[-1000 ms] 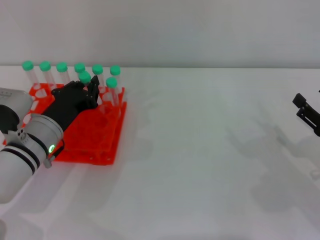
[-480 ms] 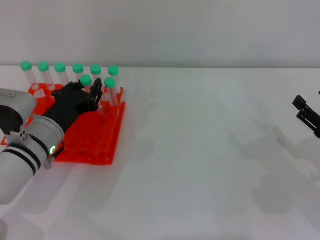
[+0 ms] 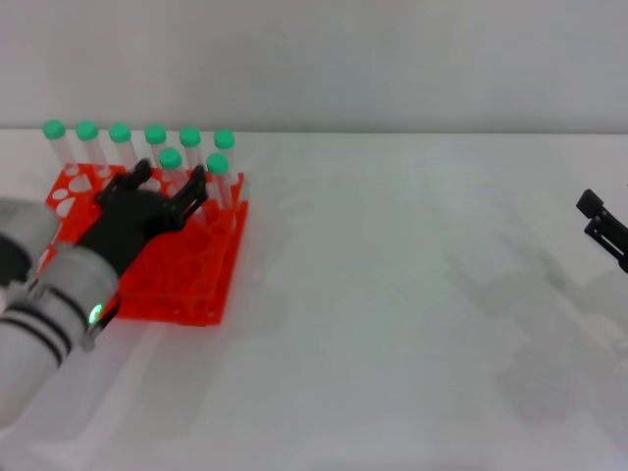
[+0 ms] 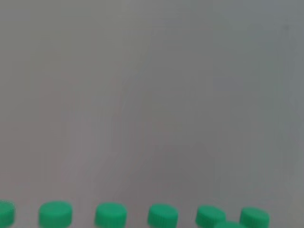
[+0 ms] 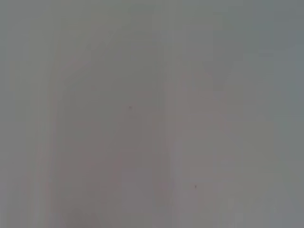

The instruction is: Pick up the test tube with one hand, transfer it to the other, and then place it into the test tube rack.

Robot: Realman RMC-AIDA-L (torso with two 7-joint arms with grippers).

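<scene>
The orange-red test tube rack [image 3: 186,285] stands at the far left of the white table. Several green-capped test tubes stand in its back rows. One test tube [image 3: 171,160] stands upright in the second row, between the spread fingers of my left gripper [image 3: 169,183], the green-lit one. That gripper is open over the rack and holds nothing. The left wrist view shows only a row of green caps [image 4: 110,214] along one edge. My right gripper [image 3: 601,224] is open and empty at the far right edge.
A second-row tube [image 3: 218,165] stands just right of the left gripper's fingers. The white table [image 3: 392,324] stretches between the rack and the right gripper. The right wrist view shows only a plain grey surface.
My left gripper lowered the tube into the rack, then opened its fingers and let go. The tube stays upright in the rack. The right arm has barely moved.
</scene>
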